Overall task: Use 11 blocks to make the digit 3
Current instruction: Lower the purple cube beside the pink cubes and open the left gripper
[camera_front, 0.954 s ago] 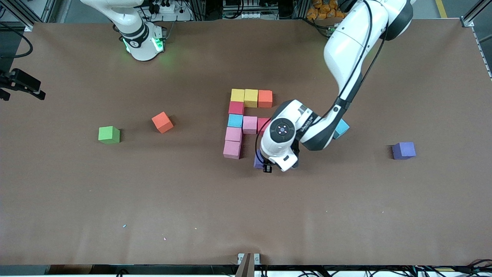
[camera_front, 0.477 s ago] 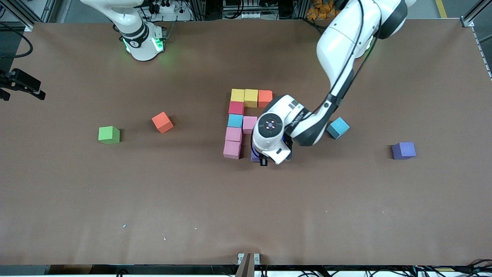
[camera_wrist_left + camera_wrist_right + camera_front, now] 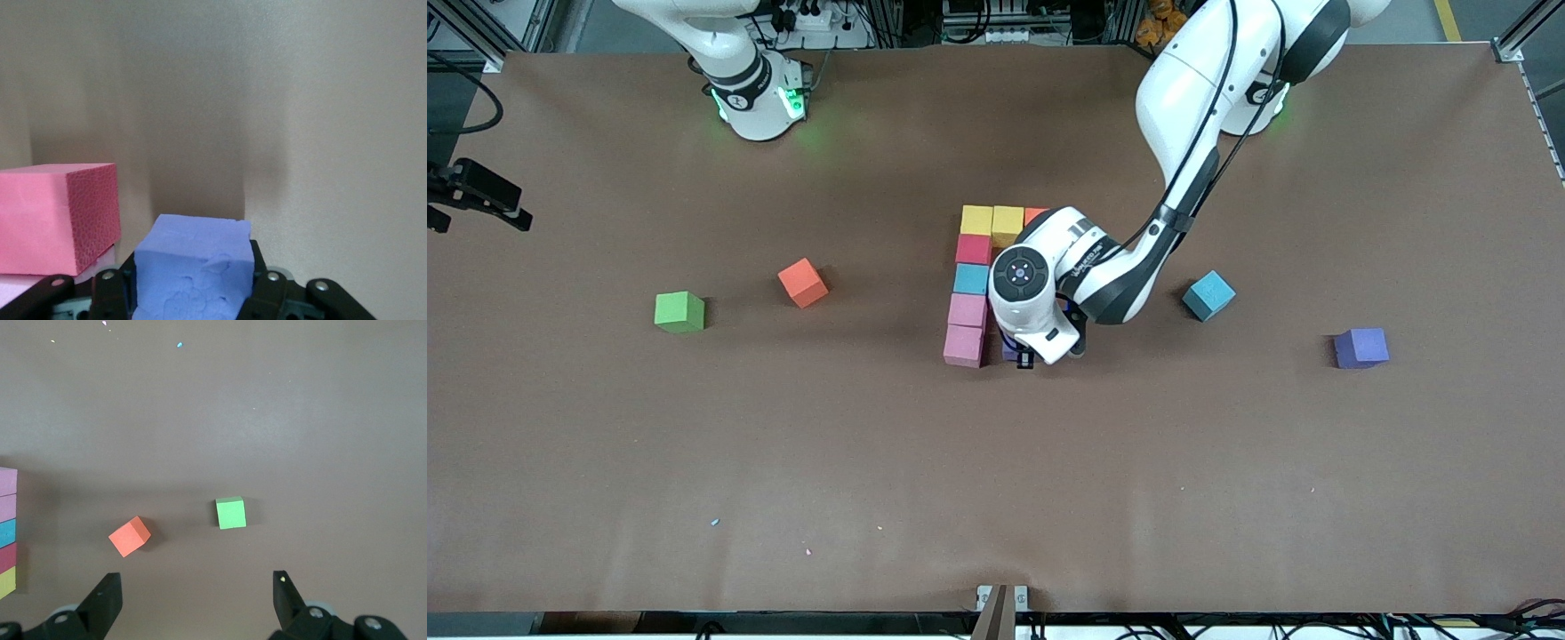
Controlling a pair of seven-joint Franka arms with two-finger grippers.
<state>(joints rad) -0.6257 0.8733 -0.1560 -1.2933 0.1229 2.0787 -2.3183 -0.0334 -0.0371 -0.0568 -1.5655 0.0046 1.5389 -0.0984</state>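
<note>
Reading the table as a clock with twelve toward the robots' bases, the digit 3 is part built at the centre. Two yellow blocks (image 3: pixel 976 220) and an orange block (image 3: pixel 1036 214) make the top bar. From the corner yellow block a column runs toward six through a red block (image 3: pixel 973 249), a light blue block (image 3: pixel 970 278) and two pink blocks; the left arm hides the middle bar. The left gripper (image 3: pixel 1023 356) pinches a purple block (image 3: pixel 193 260) between its fingers, low over the table at three o'clock of the nearest pink block (image 3: pixel 963 345) and just beside it. I cannot tell whether the two touch. So the step in hand looks like starting the bottom bar. Next the purple block should be pressed flush and square against that pink one, then let go without nudging the column. One more cube would then close the bar, likely the loose light blue block (image 3: pixel 1208 295) out toward three. The right gripper (image 3: pixel 193 597) waits, its fingers spread wide, over the table near a stray orange-red cube (image 3: pixel 129 536) and the green cube (image 3: pixel 230 513).
</note>
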